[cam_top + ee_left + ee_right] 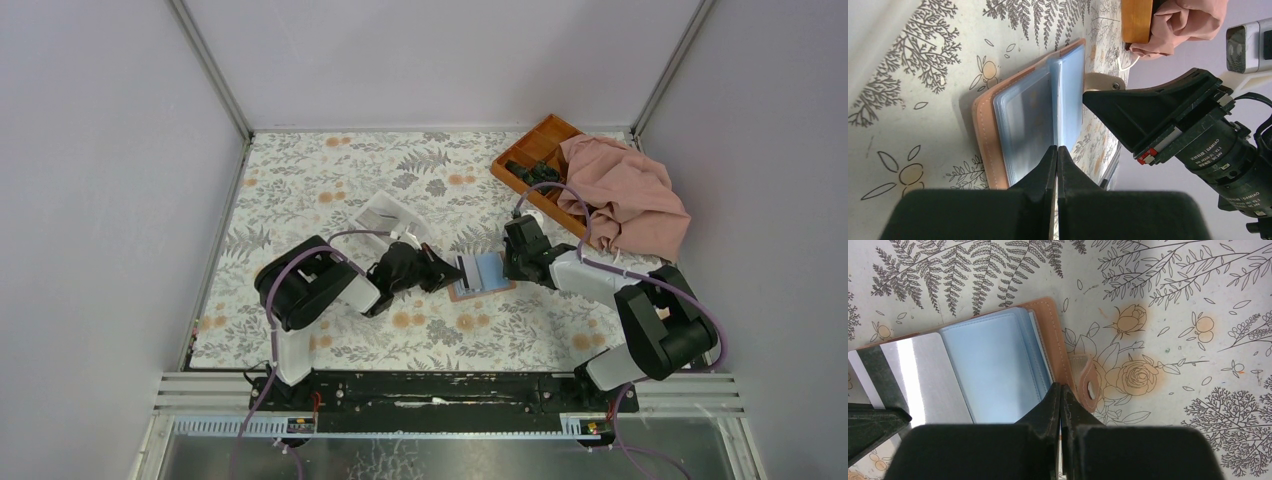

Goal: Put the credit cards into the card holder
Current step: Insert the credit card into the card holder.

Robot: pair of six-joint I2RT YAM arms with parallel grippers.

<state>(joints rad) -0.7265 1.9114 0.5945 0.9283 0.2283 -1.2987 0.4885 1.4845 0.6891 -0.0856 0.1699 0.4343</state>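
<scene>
The left gripper's (1057, 148) own black fingers fill the bottom of the left wrist view. They are pressed together with no gap. Their tips sit at the near edge of the card holder (984, 131), right at the fold between its two stacks of clear sleeves. A thin card edge is pinched between them.

In the right wrist view the right gripper (1061, 386) is closed just as tightly and has nothing visible in its grasp. Its tips rest over the card holder's (1054, 335) tan stitched border, just beside the snap tab (1090, 388), which sticks out onto the flowered table cover (1198, 405).

The card holder lies open and flat, its pale blue sleeves facing up. Over its left page the left gripper holds a credit card (918, 375), silvery grey with a dark stripe (877, 374) across one end. The tip of the left gripper is closed on that card's lower corner.

From above, the card holder (470, 295) lies mid-table between the left gripper (450, 272) and the right gripper (510, 262), each at one end of it.

The word "DAMIAO" is readable on the right arm's wrist motor (1220, 157). The finer print beside it is too small to read.

A white box (385, 215) lies just behind the left arm. An orange tray (535, 150) stands in the far right corner, partly under a pink cloth (625, 195).
</scene>
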